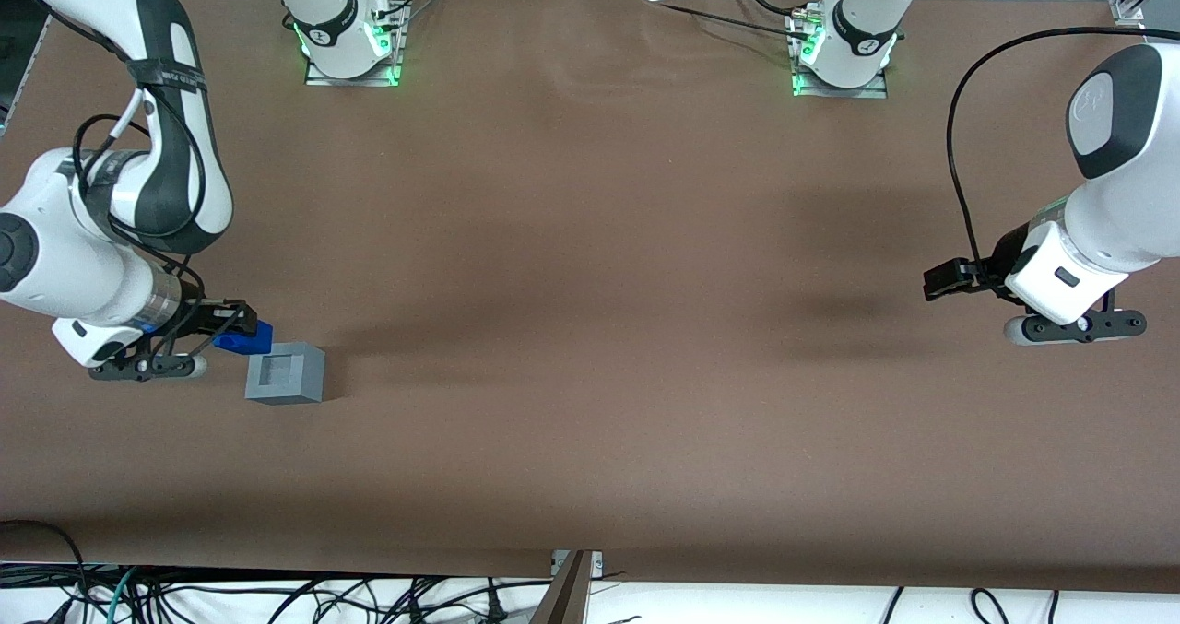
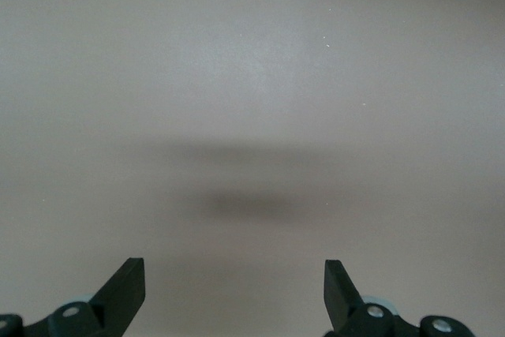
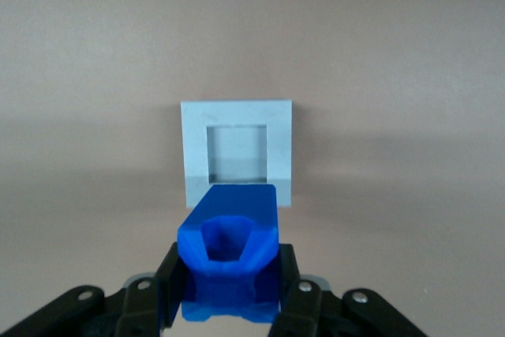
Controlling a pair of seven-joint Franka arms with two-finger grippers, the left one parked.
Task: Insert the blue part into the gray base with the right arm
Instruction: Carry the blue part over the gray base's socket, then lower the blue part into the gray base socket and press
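Honestly there's no text I can read anywhere here. The arm bases at the table's edge [image 1: 343, 29] each carry a dark curved band and small green lights, but no logo I can make out. The gripper [image 3: 229, 290], blue part [image 3: 229, 258] and gray base [image 3: 237, 151] are all plain, no labels or numbers.

Matt brown table [image 1: 590, 329], looking like cloth or paper with faint wrinkles. The gray base [image 3: 236, 116] shows smooth, dull plastic. Glossy deep-blue plastic on the blue part [image 3: 230, 246], catching light, pinched in the matt black claw [image 3: 228, 290]. The right arm [image 1: 74, 264] gleams: white shell, shiny silver wrist band.
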